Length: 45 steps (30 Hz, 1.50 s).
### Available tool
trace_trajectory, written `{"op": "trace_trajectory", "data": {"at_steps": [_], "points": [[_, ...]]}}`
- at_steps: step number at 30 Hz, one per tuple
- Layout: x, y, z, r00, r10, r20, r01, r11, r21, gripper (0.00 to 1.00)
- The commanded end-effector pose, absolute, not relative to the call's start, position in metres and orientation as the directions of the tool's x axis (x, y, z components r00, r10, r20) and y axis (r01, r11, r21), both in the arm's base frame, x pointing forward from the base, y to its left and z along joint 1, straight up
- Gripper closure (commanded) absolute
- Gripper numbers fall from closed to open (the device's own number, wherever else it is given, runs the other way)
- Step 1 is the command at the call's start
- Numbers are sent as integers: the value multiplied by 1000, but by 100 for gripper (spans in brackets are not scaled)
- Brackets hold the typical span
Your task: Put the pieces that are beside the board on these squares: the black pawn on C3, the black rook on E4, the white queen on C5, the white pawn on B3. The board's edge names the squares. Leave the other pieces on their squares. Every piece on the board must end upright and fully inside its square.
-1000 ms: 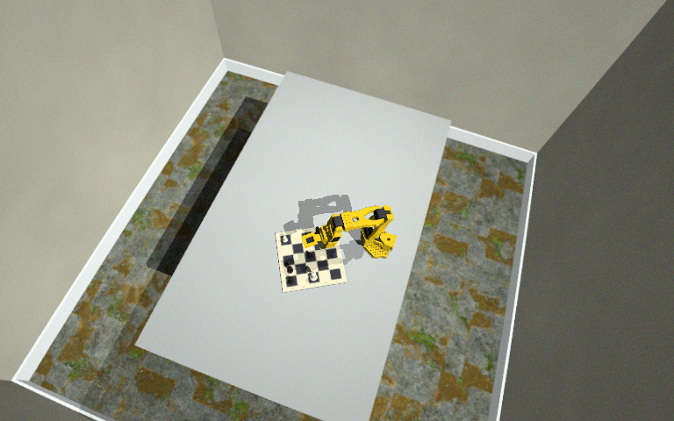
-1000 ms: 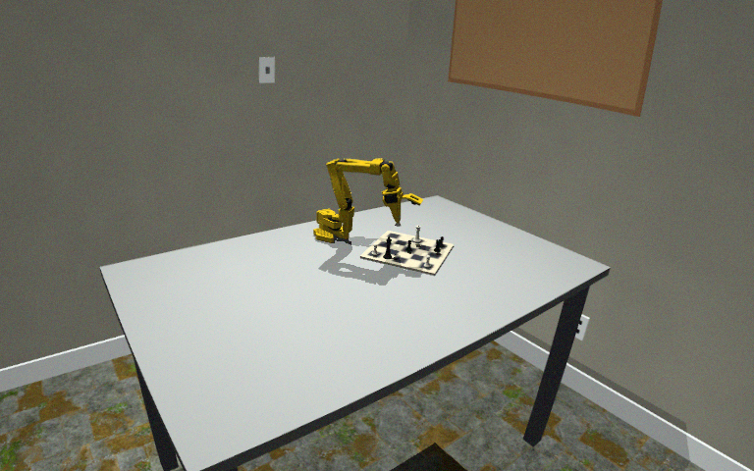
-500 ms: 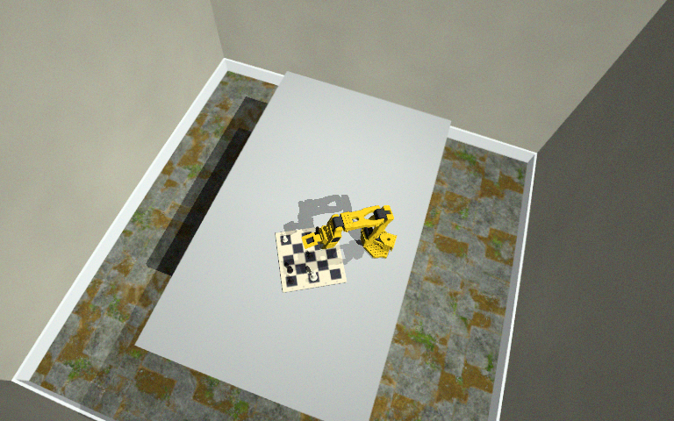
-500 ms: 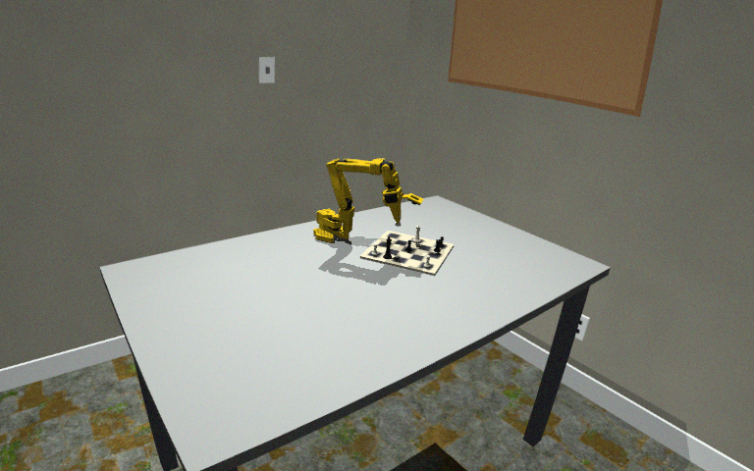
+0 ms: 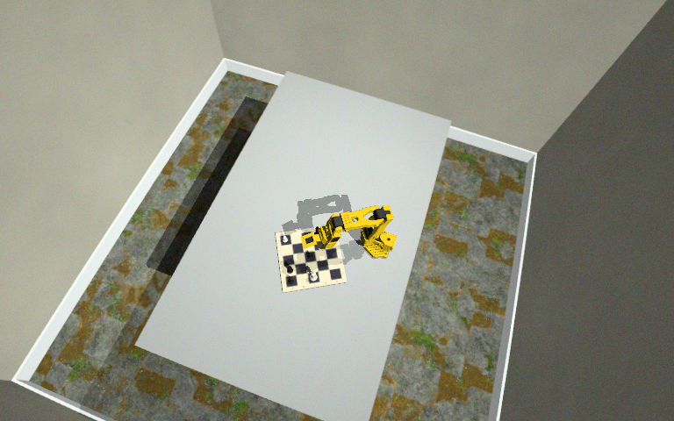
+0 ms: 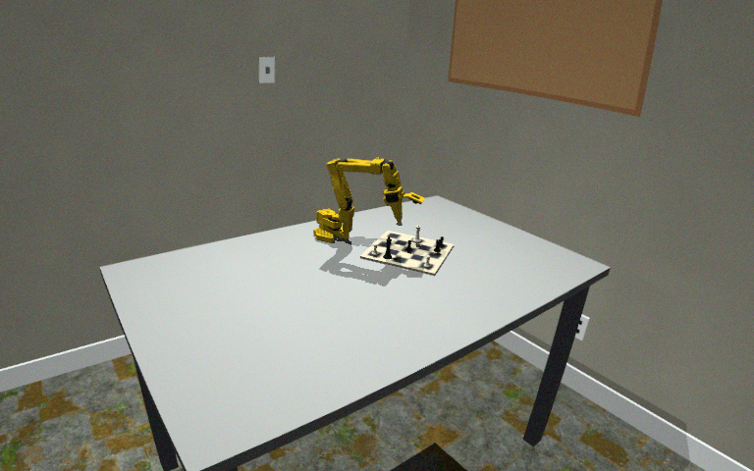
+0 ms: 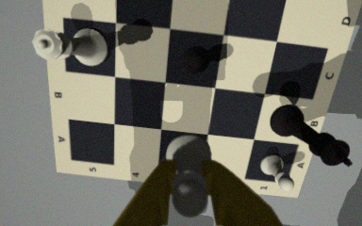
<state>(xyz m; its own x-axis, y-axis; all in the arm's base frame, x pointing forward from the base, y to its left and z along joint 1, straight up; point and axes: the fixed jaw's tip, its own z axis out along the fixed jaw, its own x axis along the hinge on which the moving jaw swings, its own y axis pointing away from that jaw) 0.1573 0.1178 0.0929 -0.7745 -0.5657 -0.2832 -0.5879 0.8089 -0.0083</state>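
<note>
Holding the small white pawn (image 6: 399,224) (image 7: 189,181) well above the board (image 5: 341,279) (image 6: 366,257) (image 7: 52,118), the jaws (image 6: 399,220) are clamped on it; it hangs about upright and, in the wrist view, overlaps A3, just beside B3. The yellow arm (image 5: 357,218) (image 6: 358,165) arches over from its base on the tabletop (image 5: 258,317) (image 6: 266,322).

The white queen (image 5: 312,276) (image 6: 417,233) (image 7: 90,46) stands upright on C5; the black pawn (image 5: 309,253) (image 6: 408,245) (image 7: 195,58) stands on C3 — dark against a dark square; the black rook (image 5: 289,267) (image 6: 437,247) appears to be on E4, though its outline is too small to read well.

The black king (image 6: 388,248) (image 7: 287,121) is upright on B1; a second white pawn (image 6: 375,251) (image 7: 272,165) stands on A1, and another white piece (image 5: 285,239) (image 6: 428,261) sits on E1 — its kind is hard to tell.

No visible change in top or exterior view between earlier pictures and now.
</note>
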Motion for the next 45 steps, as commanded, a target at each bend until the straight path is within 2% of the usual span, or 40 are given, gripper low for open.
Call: {"op": "trace_trajectory", "data": {"at_steps": [1, 16, 45], "points": [[158, 120, 93, -777, -564, -281, -586, 810, -5, 100], [158, 120, 87, -777, -564, -281, -586, 810, -5, 100], [159, 120, 41, -777, -564, -280, -586, 810, -5, 100]]}}
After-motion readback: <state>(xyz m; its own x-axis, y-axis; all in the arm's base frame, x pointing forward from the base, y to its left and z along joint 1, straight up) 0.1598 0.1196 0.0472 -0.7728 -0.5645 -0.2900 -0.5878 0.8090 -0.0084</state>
